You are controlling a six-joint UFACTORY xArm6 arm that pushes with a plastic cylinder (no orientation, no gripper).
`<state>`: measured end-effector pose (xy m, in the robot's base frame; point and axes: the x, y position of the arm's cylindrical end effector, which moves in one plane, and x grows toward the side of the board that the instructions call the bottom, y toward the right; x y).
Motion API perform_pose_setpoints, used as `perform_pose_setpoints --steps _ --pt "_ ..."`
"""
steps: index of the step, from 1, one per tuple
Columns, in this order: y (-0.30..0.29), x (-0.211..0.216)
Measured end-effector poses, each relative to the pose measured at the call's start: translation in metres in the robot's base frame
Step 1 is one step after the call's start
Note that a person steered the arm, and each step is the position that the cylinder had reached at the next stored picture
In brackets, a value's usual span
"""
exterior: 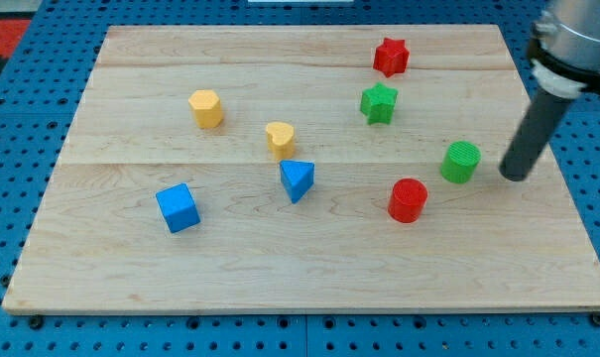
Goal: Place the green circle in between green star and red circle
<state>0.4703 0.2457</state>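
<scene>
Eight blocks on counter [131, 278]: two green, two red, two yellow, two blue. Landmark green circle [461, 162]: green star [379, 102] to upper left, red circle [408, 199] just lower left, my tip [516, 177] just right, apart. Red star [390, 57] near top edge. Yellows, blues further left. No pincer; rod holds nothing. Bare counter along bottom.

Dark rod slants down from view's upper right; my tip [515, 177] on board.

Green circle [461, 162], green star [379, 102], red circle [408, 199], pale wooden board [131, 258] (faint grain lines).
</scene>
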Motion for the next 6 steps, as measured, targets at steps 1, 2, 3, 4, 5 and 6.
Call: perform_pose_setpoints --steps 1,2,3,4,5,6 --pt "-0.067 -0.030" --pt "-0.102 -0.046" --pt "-0.086 -0.048" --pt "-0.044 -0.043" --pt "-0.011 -0.016" --pt "-0.011 0.033"
